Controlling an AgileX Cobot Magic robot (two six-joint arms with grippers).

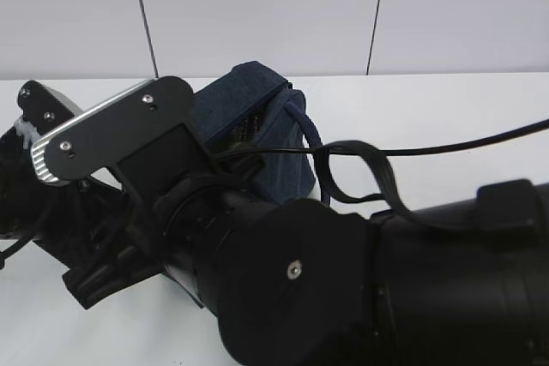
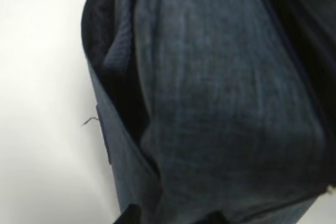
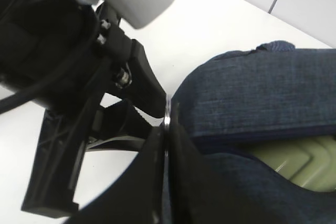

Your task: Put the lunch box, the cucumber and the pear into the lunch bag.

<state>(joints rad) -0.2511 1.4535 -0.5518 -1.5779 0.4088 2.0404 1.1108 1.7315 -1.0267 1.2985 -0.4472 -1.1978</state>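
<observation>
Lunch bag (image 1: pixel 257 122) is sitting on the white bench (image 1: pixel 446 109), mostly hidden behind the arms in the exterior view, with the lunch box (image 3: pixel 299 163) showing inside its opening. Right hand (image 3: pixel 167 129) is pinching together on the silver zip ring (image 3: pixel 167 113). Left hand is at the lunch bag, but can't tell how far open or closed it is; its camera is filling with navy fabric.

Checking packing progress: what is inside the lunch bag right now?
Through the lunch bag's opening, the right wrist view shows the lunch box's pale green lid. Fabric hides the rest of the inside, so no cucumber or pear can be seen.
</observation>
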